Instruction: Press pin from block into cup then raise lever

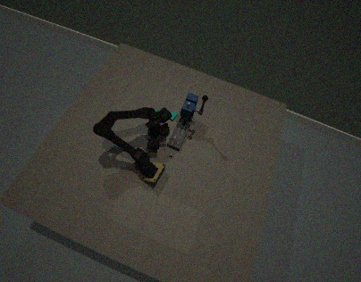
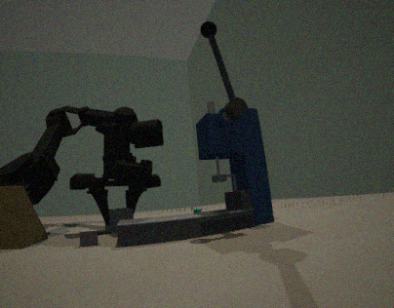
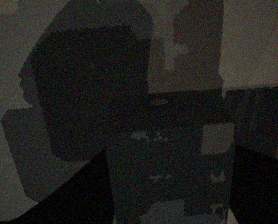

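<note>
The jaws point(image 2: 121, 222) pinch the block point(image 2: 121, 214) point(image 3: 170, 172) low over the counter point(image 1: 224, 194) point(image 2: 186, 276), near the free end of the press's bed point(image 1: 177, 137) point(image 2: 162, 229). Beyond, the blue press point(image 1: 189, 106) point(image 2: 247, 159) has its lever point(image 1: 203, 105) point(image 2: 221, 66) up.

Broad, pale-brown, flat tabletop point(image 1: 233, 194) point(image 2: 186, 281) is surrounded by blue-grey, smooth floor point(image 1: 32, 70) at several sides | small, teal, flat-looking piece point(image 1: 172, 115) point(image 2: 197, 211) is set on it, partly hidden | dull-green, flat walls point(image 2: 328, 105) are met at a corner | plain grey ceiling point(image 2: 98, 13) is seen above, dimly lit
</note>
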`<state>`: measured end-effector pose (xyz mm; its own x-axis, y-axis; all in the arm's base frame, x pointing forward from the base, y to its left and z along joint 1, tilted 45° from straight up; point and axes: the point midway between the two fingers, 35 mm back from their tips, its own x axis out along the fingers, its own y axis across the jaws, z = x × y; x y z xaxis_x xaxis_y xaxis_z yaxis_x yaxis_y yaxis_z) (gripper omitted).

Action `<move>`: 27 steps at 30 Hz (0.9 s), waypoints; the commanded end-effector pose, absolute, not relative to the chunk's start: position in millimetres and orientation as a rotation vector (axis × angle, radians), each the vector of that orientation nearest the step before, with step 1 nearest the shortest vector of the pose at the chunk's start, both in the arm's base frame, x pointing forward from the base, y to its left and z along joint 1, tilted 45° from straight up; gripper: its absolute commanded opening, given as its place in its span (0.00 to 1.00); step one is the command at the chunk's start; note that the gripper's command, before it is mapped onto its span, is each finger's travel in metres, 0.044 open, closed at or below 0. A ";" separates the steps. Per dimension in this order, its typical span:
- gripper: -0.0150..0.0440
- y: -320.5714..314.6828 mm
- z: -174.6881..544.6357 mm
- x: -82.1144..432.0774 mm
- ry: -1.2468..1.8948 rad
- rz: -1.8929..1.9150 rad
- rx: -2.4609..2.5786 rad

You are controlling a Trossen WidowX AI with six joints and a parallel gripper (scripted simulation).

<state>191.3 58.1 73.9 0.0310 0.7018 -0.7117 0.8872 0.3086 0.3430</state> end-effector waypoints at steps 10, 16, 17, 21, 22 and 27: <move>0.25 50.9 81.1 191.5 1.718 -0.276 1.449; 0.25 37.1 95.1 190.4 1.719 -0.276 1.450; 0.25 37.3 95.0 190.2 1.718 -0.279 1.447; 0.25 39.5 92.7 187.0 1.693 -0.340 1.391; 0.25 40.1 92.1 186.2 1.683 -0.357 1.375; 0.25 42.1 90.6 183.8 1.631 -0.416 1.318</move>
<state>185.8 41.8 92.3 0.0388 0.5972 -0.8012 0.8848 0.3520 0.3053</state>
